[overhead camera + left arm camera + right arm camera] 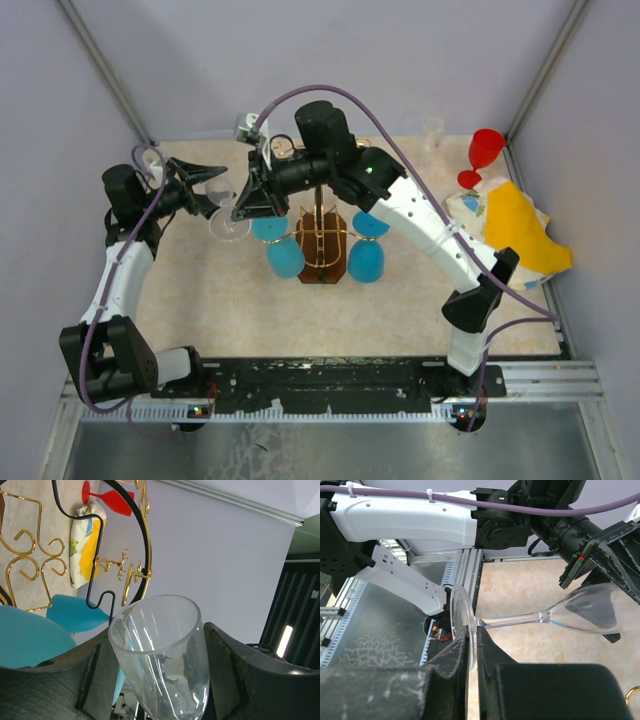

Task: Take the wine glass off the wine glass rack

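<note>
Wine glass (520,620) appeared clear of the rack (320,238). The right gripper (472,631) was clamped on its foot. The left gripper (207,190) bracketed the bowl, grip unconfirmed. Set-down outstanding.

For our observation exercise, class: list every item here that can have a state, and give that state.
clear wine glass: off the rack, held upside down.
right gripper: jaws shut on its foot.
left gripper: jaws around its bowl, grip unclear.
wine glass rack: upright.
left blue glass, right blue glass: hanging upside down on rack.
red glass: off the rack, far right.
</note>
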You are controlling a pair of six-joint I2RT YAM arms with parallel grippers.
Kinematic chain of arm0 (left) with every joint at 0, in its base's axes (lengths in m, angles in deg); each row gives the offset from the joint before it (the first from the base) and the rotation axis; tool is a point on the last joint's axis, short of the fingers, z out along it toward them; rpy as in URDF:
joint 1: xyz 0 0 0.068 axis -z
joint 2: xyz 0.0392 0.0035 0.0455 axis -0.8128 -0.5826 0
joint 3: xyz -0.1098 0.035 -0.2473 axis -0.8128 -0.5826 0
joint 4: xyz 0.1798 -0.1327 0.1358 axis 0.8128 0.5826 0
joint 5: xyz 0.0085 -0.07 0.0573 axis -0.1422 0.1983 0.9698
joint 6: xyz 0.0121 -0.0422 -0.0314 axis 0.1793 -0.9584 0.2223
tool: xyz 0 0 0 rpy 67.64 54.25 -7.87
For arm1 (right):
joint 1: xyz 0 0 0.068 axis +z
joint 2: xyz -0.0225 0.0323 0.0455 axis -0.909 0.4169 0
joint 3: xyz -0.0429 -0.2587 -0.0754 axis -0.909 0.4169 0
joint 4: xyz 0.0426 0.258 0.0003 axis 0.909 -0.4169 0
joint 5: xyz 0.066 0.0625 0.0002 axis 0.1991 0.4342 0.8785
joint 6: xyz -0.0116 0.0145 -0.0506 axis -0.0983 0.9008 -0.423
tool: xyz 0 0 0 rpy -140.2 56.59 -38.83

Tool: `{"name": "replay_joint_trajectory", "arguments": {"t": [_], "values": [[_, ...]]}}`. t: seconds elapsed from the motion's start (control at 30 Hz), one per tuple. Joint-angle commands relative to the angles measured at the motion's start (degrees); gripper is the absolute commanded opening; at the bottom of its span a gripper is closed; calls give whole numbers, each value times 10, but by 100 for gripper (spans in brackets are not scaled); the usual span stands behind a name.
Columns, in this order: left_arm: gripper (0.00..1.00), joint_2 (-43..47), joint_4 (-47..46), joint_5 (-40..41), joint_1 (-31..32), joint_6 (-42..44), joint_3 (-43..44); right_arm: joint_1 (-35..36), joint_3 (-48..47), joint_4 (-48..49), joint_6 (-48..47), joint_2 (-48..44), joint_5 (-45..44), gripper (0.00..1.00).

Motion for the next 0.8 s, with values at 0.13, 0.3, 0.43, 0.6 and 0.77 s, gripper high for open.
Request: {"name": "replay_joint_trajectory", "arguments": {"t": [0.13,0.3,0.43,0.6,0.77], "values": [[58,16,-41,-7,9,-19,-9,9,1,37,-16,-14,10,0],[34,16,-57,-6,10,-29,-16,9,15,30,-23,-19,-4,0],[26,6,-82,-7,9,-35,-21,9,20,3,-30,-25,-34,24],[21,-17,-145,-11,-8,-36,-5,9,46,-38,-52,-64,-85,74],[20,-54,-187,-22,-37,-21,52,9,103,-54,-71,-138,-150,88]]}}
